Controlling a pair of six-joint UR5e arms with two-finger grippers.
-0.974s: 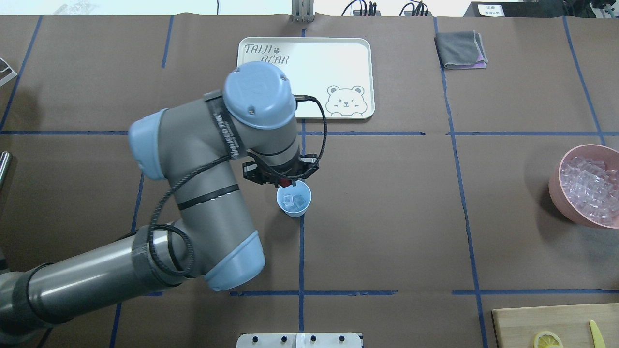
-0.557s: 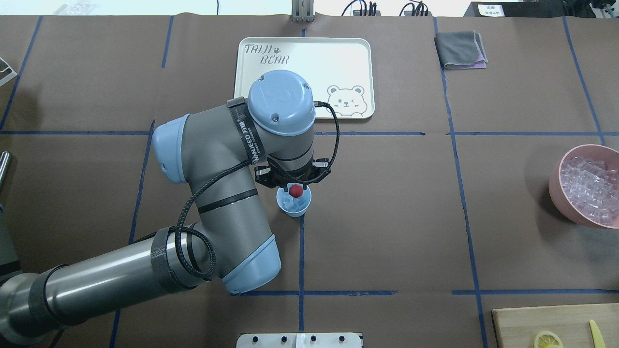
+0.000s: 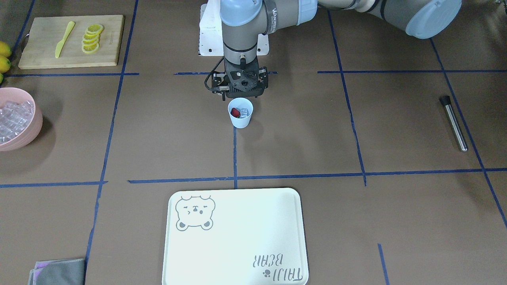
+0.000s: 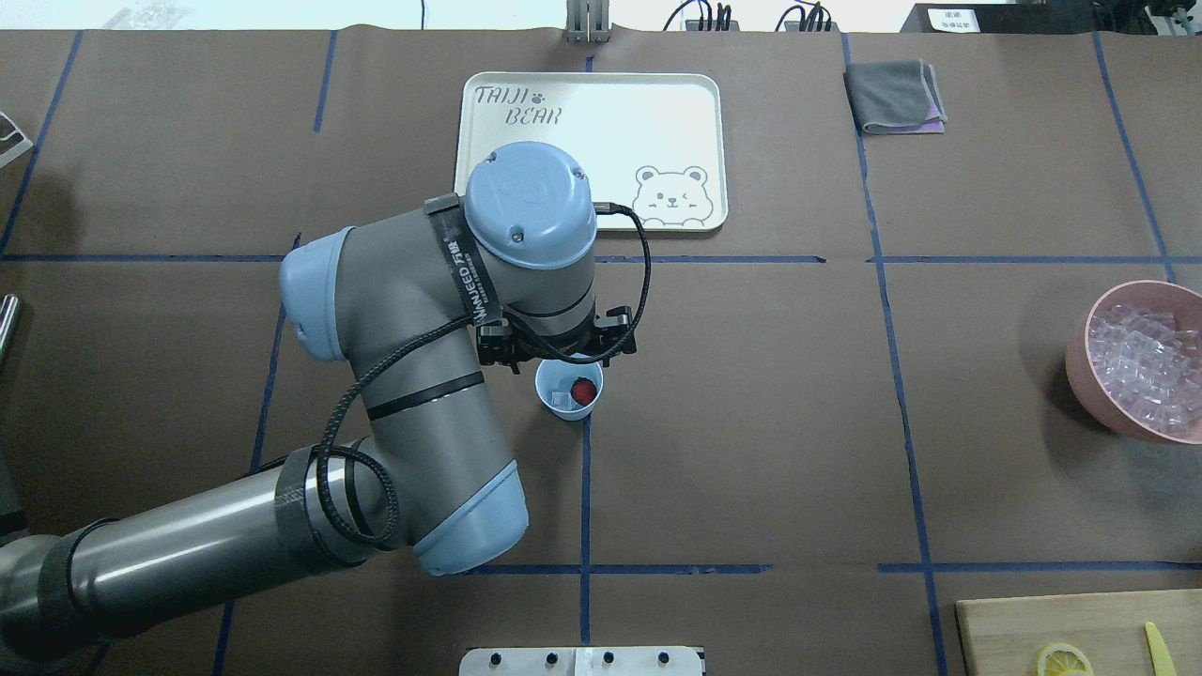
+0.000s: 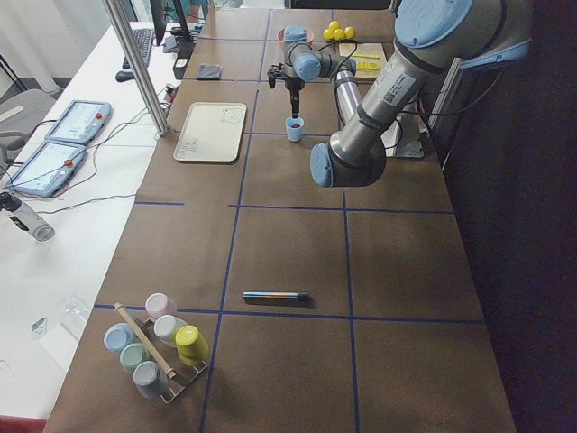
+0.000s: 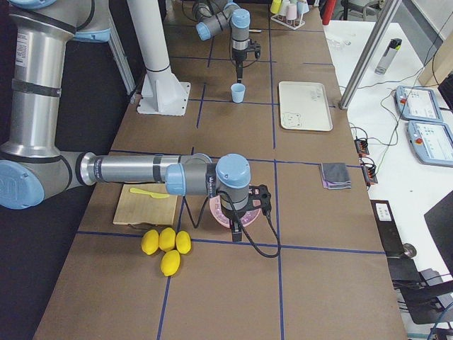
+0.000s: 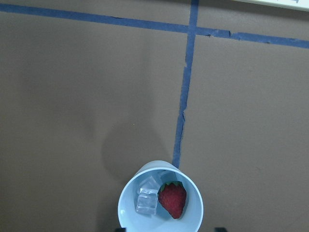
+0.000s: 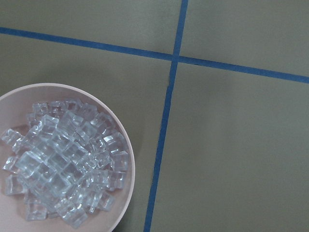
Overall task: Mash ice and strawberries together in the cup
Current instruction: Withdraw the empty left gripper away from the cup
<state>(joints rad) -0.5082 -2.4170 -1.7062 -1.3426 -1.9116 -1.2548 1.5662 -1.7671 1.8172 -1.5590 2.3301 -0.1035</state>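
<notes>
At centre frame we see the left tool (image 3: pixel 240 95) hanging wide above the cup (image 3: pixel 240 120), strawberry (image 7: pixel 172 199) beside ice (image 7: pixel 147 203) inside; whether the right tool (image 6: pixel 238 232) is wide we cannot tell.

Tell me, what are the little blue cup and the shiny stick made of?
The cup looks like thin plastic: smooth, matte pale blue, with a thin rim. The stick looks like metal: silvery with a bright streak along it. Its black end could be plastic or rubber.
</notes>
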